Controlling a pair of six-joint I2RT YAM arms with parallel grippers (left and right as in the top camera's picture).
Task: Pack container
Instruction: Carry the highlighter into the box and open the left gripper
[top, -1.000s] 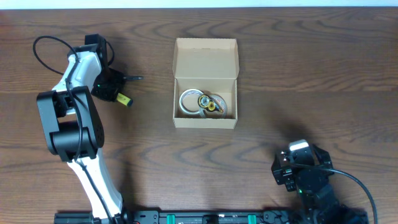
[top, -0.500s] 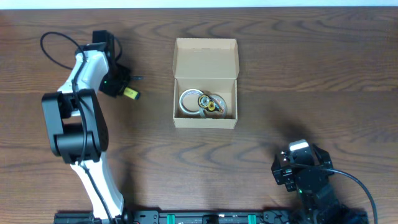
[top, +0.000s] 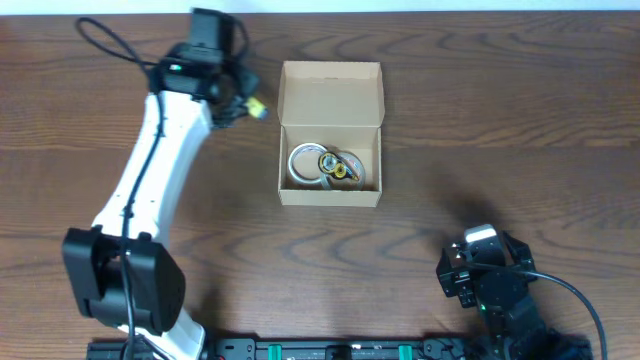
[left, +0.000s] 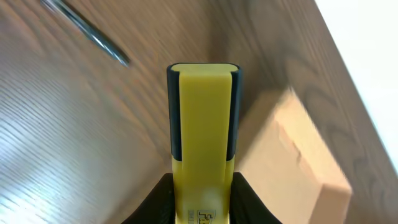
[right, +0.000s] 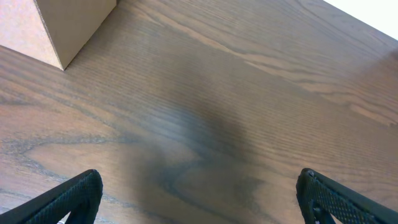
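The container (top: 330, 100), a tan cardboard box, lies open in the middle of the table with its flap lid folded back. Inside it are a clear tape roll (top: 304, 164) and small yellow-and-dark items (top: 341, 167). My left gripper (top: 236, 100) is shut on a yellow bar-shaped item with dark sides (top: 255, 105), held just left of the lid. In the left wrist view the yellow item (left: 204, 124) sticks out from between the black fingers (left: 163, 200), with the container (left: 292, 168) to its right. My right gripper (right: 199, 199) stands open over bare wood.
A thin dark pen-like rod (left: 87, 31) lies on the table beyond the held item. The container's corner (right: 62, 25) shows at the upper left of the right wrist view. The table's far edge (left: 367, 74) runs close behind the container. The right arm (top: 485, 275) rests at the front right.
My left arm has swung up and to the right, carrying the yellow item from the left part of the table to beside the container's lid. The right arm has not moved.
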